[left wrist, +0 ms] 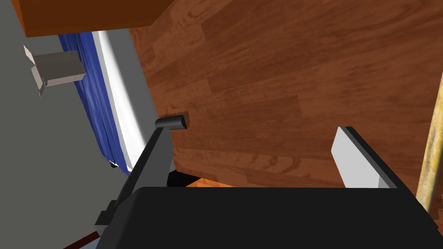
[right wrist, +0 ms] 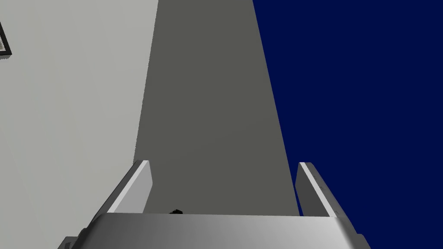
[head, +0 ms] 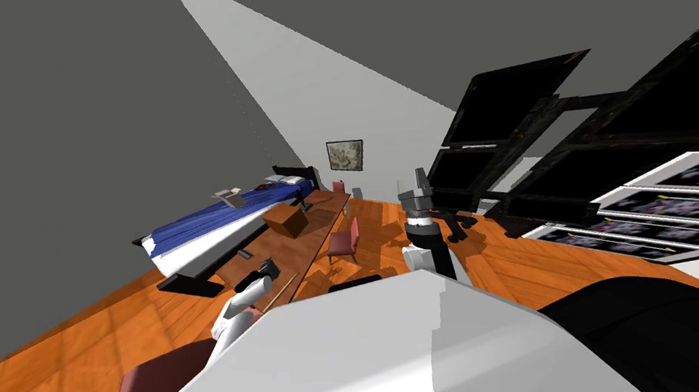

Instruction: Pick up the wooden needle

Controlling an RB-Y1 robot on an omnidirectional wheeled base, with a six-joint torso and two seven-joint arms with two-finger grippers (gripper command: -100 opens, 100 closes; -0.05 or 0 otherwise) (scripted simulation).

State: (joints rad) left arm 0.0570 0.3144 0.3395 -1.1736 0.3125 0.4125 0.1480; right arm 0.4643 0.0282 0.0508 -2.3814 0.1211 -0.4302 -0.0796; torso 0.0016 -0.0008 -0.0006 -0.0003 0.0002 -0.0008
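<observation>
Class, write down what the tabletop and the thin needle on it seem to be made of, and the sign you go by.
Tabletop: wood or wood-look laminate, smooth reddish brown, going by the plank seams and grain streaks.
Needle: probably wood, pale yellowish tan and matt, with faint mottling, though the look leaves it open.

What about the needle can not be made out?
1. Thin tan wooden needle, left wrist view: the picture's edge and the open left claw's dark body cut off both ends.
2. Head view: too small to tell whether it lies flat on the brown wooden table.
</observation>
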